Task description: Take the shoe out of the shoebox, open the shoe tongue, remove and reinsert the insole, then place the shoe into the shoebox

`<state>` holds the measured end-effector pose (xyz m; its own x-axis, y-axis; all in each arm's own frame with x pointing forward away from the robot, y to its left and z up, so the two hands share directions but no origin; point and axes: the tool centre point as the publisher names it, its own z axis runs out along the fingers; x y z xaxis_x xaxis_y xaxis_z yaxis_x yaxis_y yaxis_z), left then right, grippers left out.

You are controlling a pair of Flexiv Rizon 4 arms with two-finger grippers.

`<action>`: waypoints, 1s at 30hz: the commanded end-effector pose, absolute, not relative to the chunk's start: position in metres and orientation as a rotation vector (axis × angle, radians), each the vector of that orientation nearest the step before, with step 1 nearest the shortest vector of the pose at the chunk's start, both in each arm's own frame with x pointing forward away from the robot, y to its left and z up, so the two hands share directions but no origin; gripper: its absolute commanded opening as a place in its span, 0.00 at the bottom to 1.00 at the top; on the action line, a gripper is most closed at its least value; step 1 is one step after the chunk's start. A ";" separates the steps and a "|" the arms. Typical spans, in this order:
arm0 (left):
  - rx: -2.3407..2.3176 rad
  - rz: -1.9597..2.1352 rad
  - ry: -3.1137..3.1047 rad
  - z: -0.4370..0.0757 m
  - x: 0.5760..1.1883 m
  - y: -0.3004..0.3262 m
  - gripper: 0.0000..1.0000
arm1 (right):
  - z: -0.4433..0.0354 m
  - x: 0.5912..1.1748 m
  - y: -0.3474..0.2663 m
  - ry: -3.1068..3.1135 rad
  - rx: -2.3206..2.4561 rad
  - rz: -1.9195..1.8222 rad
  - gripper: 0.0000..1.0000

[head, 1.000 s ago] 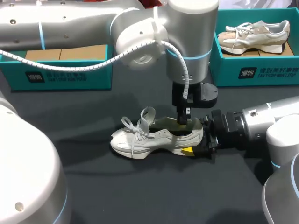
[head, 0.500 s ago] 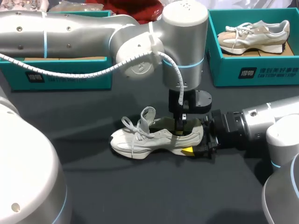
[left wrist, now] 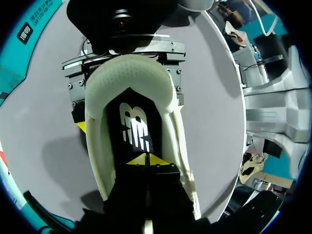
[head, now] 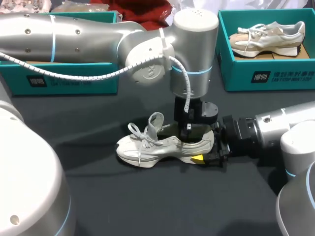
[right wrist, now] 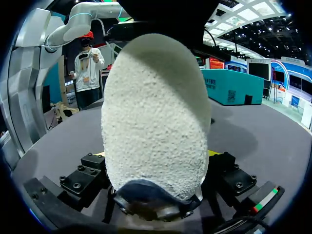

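Our shoe (head: pixel 162 147) lies on its sole near the middle of the bench (head: pixel 147 206), toe towards our left side and heel towards our right. It is well apart from both teal boxes. Our right arm (head: pixel 266 130) comes in low, and the right jaws are clamped on the heel from two sides, with one yellow tip (head: pixel 197 159) showing beside the sole.

Our left arm (head: pixel 147 54) stands over the shoe. The left jaws reach down into the opening with their yellow tips together, resting on the dark insole (left wrist: pixel 139 122) just on the toe side of its white logo. The tongue (head: pixel 155 123) stands up with the laces loose.

The right box (head: pixel 268 73) holds a second shoe (head: pixel 268 37). Like the left box (head: pixel 64 78), it carries a black label on its front wall.
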<state>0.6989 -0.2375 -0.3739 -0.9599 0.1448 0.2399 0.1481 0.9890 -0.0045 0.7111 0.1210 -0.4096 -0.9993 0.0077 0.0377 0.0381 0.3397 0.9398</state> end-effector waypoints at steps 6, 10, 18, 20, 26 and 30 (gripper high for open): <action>-0.233 -0.019 -2.899 -0.372 0.690 -0.229 0.00 | -0.411 0.711 0.122 -2.554 -0.046 -1.784 0.00; -0.240 -0.024 -2.902 -0.373 0.688 -0.226 0.30 | -0.411 0.711 0.122 -2.554 -0.046 -1.784 0.00; -0.223 -0.035 -2.932 -0.387 0.689 -0.224 0.42 | -0.411 0.711 0.122 -2.554 -0.046 -1.784 0.00; -0.233 -0.025 -2.954 -0.392 0.688 -0.224 0.42 | -0.411 0.711 0.122 -2.554 -0.046 -1.784 0.00; -0.230 0.002 -3.054 -0.405 0.689 -0.223 0.41 | -0.411 0.711 0.122 -2.554 -0.046 -1.784 0.00; -0.192 -0.020 -3.103 -0.413 0.696 -0.224 0.38 | -0.411 0.711 0.122 -2.554 -0.046 -1.784 0.00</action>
<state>0.6980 -0.2239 -0.3947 -0.9895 0.1297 0.0640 0.1302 0.9915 0.0023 0.7109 0.1207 -0.4108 -0.9993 0.0075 0.0367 0.0371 0.3402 0.9396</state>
